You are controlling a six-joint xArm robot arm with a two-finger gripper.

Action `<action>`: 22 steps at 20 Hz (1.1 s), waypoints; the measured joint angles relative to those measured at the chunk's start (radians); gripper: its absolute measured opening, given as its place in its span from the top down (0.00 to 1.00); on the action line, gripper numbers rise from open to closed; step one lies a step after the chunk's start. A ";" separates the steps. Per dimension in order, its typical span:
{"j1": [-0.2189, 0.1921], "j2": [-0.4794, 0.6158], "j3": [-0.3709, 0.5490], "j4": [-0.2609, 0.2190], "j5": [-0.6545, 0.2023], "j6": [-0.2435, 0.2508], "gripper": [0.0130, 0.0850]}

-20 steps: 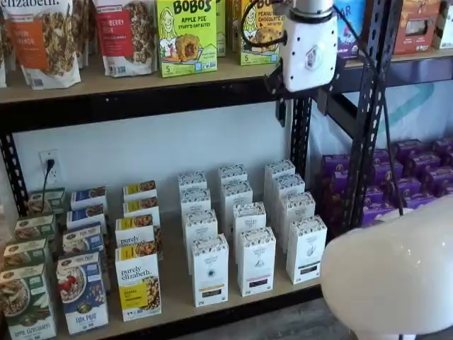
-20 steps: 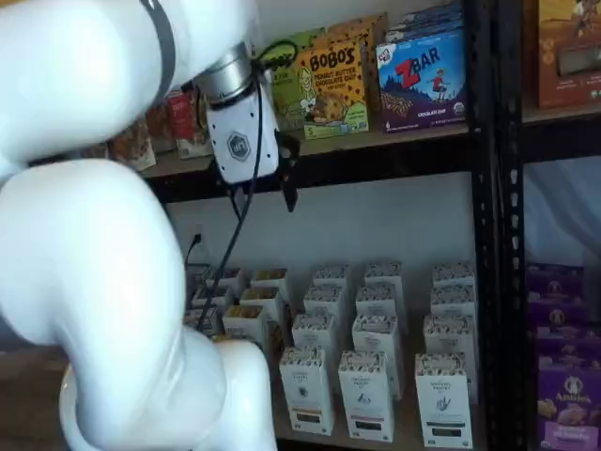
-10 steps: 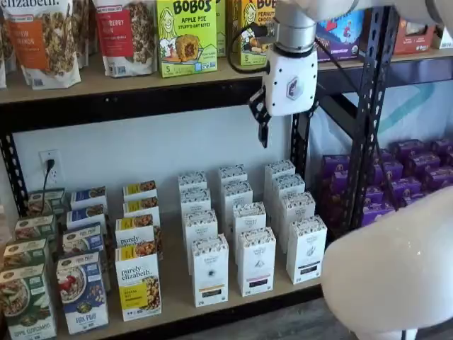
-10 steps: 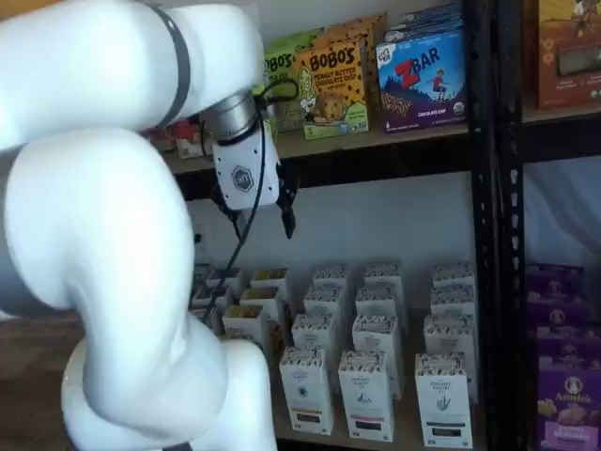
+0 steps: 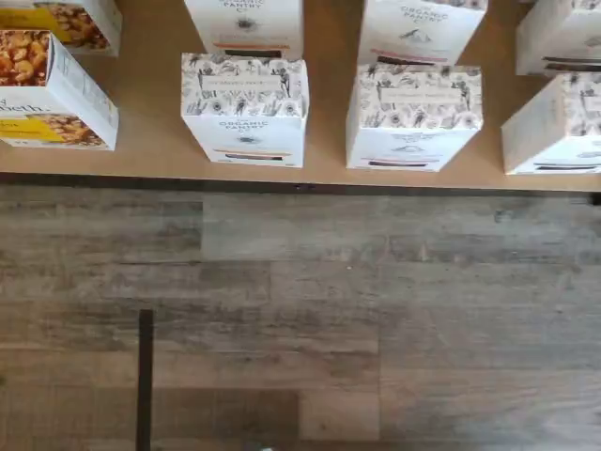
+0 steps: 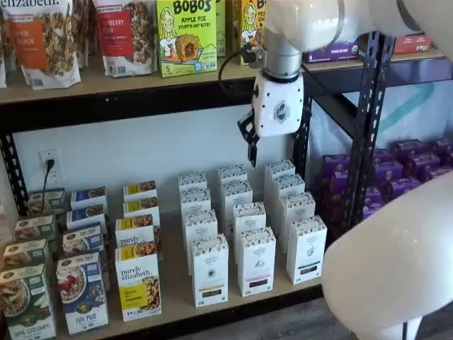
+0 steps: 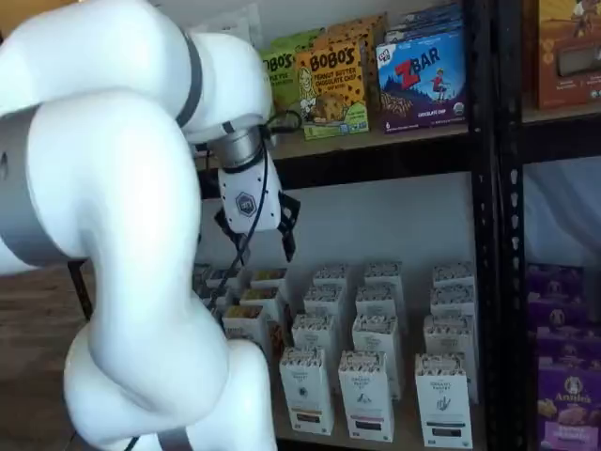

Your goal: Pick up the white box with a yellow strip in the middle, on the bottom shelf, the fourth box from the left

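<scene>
The white box with a yellow strip (image 6: 210,270) stands at the front of the bottom shelf (image 6: 177,301), first of the white cartons, right beside a purely elizabeth box (image 6: 138,282). It also shows in a shelf view as the white box (image 7: 305,390) and in the wrist view as the white box (image 5: 244,108), seen from above near the shelf's front edge. My gripper (image 7: 257,246) hangs well above the white cartons, just under the upper shelf. Its two black fingers stand apart with nothing between them. One finger (image 6: 250,147) shows beside the white body.
More white cartons (image 6: 256,261) stand in rows to the right of and behind the target. Cereal boxes (image 6: 81,292) fill the shelf's left. Bobo's boxes (image 6: 186,37) sit on the upper shelf. A black upright (image 6: 368,113) and purple boxes (image 6: 410,173) are to the right. Wood floor (image 5: 300,319) lies before the shelf.
The gripper has come down from the upper shelf's level to below it and shifted left toward the white cartons. The arm's large links have swung with it. Its fingers stay apart.
</scene>
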State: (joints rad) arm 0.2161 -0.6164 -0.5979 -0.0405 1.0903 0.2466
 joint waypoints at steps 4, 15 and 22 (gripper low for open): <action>0.008 0.047 0.027 -0.004 -0.081 0.012 0.00; 0.039 0.218 0.055 -0.007 -0.255 0.051 0.00; 0.058 0.350 0.060 -0.012 -0.384 0.077 0.00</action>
State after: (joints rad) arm 0.2740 -0.2665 -0.5382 -0.0525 0.7066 0.3235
